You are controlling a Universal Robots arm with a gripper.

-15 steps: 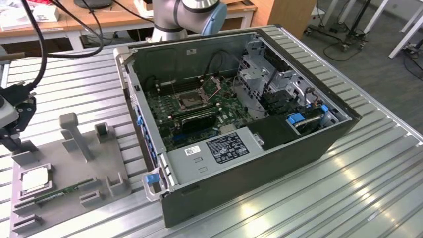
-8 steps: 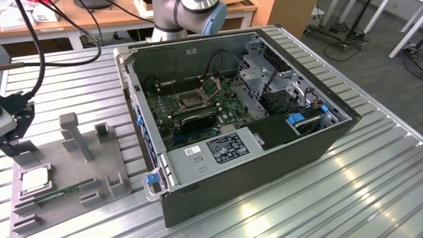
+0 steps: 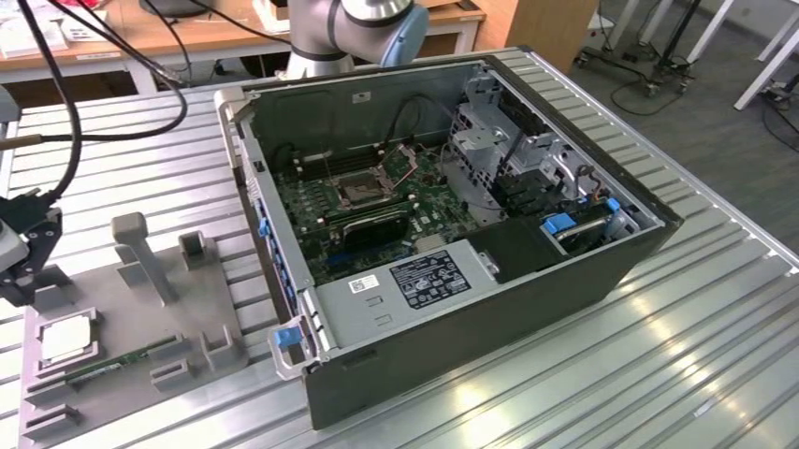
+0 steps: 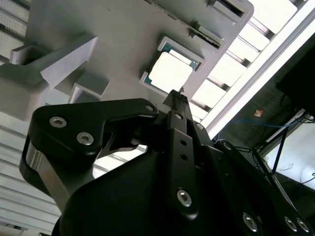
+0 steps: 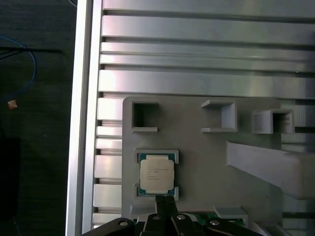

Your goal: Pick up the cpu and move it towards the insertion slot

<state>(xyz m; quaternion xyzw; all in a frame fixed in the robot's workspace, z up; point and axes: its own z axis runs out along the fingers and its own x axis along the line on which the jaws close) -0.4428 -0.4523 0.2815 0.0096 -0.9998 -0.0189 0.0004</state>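
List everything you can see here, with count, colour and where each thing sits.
cpu: one, silver face, seated in a recess of the fixture.
fixture: one, grey, on the table at the exterior view's left.
memory stick: one, green, in the fixture beside the cpu.
computer case: one, dark grey, open, mid-table.
insertion slot: one, silver-framed, on the green board inside the case.
table: one, ribbed aluminium.
arm: one, grey and blue, behind the case.
gripper: one, black, over the fixture by the cpu, fingers together.

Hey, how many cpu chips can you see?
1. The cpu sits in its nest on the grey holder plate, at the exterior view's left, outside the computer case. Others may be hidden inside the case.
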